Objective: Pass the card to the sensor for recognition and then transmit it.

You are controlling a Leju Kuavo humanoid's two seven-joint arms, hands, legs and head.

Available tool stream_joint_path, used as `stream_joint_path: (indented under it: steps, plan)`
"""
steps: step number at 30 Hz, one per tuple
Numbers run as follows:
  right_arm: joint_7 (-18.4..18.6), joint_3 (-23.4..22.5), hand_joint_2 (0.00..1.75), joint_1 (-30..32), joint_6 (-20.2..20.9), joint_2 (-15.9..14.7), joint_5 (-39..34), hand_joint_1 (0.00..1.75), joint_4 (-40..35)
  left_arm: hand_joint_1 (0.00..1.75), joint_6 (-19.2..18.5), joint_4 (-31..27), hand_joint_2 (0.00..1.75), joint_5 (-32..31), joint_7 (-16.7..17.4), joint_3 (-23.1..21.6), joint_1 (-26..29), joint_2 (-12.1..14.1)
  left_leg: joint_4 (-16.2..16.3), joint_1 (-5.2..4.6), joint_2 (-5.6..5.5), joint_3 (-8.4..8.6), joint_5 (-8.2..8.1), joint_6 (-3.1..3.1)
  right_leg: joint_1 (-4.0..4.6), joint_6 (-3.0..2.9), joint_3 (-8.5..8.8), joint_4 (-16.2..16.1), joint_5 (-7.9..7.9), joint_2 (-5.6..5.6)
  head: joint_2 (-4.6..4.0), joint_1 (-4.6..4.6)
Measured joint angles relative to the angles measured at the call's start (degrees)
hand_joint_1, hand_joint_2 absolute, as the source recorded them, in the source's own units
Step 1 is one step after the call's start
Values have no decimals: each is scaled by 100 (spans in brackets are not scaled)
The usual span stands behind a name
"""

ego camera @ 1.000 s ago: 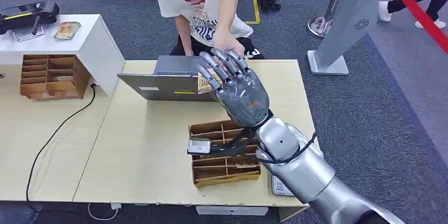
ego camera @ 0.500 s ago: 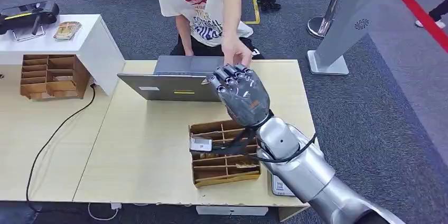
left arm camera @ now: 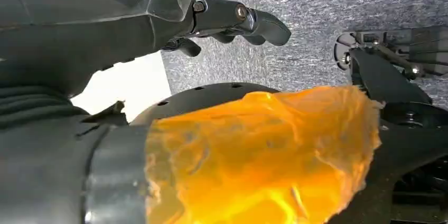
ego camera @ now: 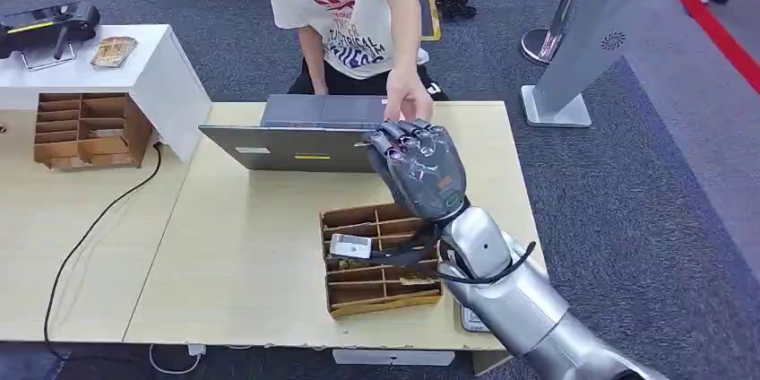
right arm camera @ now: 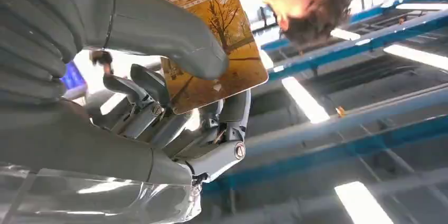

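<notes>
- The robot's right hand (ego camera: 421, 169) is raised over the far part of the pale wooden table (ego camera: 251, 254), back of the hand toward the head camera, fingers curled in.
- In the right wrist view that hand (right arm camera: 158, 92) pinches the orange-brown card with an autumn tree picture (right arm camera: 222, 49) between the thick grey thumb (right arm camera: 174, 34) and the darker fingers (right arm camera: 232, 113); the thumb lies across the card's face.
- Printed across the top of the card are pale capitals reading "OTEL"; the start of the word is hidden behind the thumb. A smaller line under it is too fine to read.
- A person in a white T-shirt (ego camera: 345, 4) sits at the far side of the table; the shirt carries a red leaf-shaped logo and dark lettering that cannot be made out.
- The person's hand (ego camera: 408, 98) reaches down just beside the robot's fingertips, and seems to touch the card's upper edge in the right wrist view.
- A grey laptop (ego camera: 296, 133) is on the table just beside the raised hand.
- Beneath the silver forearm lies a brown compartmented cardboard tray (ego camera: 376, 263), with a small grey card-reader sensor (ego camera: 349, 246) over its left part.
- The left hand (left arm camera: 232, 18) hangs over grey carpet, fingers open, holding nothing.
</notes>
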Motion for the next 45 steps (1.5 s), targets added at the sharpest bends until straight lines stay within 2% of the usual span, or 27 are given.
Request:
stream_joint_path:
  steps: [10, 15, 21, 27, 37, 45]
  plan:
    - [-634, -547, 175, 883, 140, 192, -2028, 175, -807, 0, 44, 0, 0, 188, -98, 9, 23, 0, -1, 0, -1, -2, -1, 0, 0, 1, -1, 0, -1, -1, 0, -2]
    - [-964, -846, 175, 1303, 599, 251, -3438, 175, -1237, 0, 50, 0, 0, 275, -151, 24, 57, 2, -1, -1, -1, -2, -1, 0, 0, 1, -1, 0, -2, -1, 0, -2]
    - [-1160, -1141, 175, 1632, 1106, 267, -4458, 175, -1663, 0, 52, 0, 0, 369, -186, 81, 72, 7, -1, -1, -2, -2, -1, 0, 0, 1, -1, 0, -1, -1, 0, -2]
    - [-1184, -1370, 175, 1891, 1505, 256, -5084, 175, -1897, 0, 52, 0, 0, 472, -258, 170, 95, 13, -1, 0, -1, -2, -1, 1, 0, 1, -2, -1, -2, -1, 0, -2]
    - [-1023, -1770, 175, 2393, 2238, 90, -6227, 175, -1956, 0, 33, 0, 0, 634, -347, 315, 169, 55, -1, -1, -2, -3, -3, 3, 0, 2, -1, -2, -3, -4, 0, -2]
    - [-964, -2103, 175, 2827, 2389, -50, -6578, 175, -1949, 0, 33, 0, 0, 717, -363, 418, 206, 68, -1, -1, -1, -3, -8, 4, 0, 3, -2, -3, -3, -3, 0, -2]
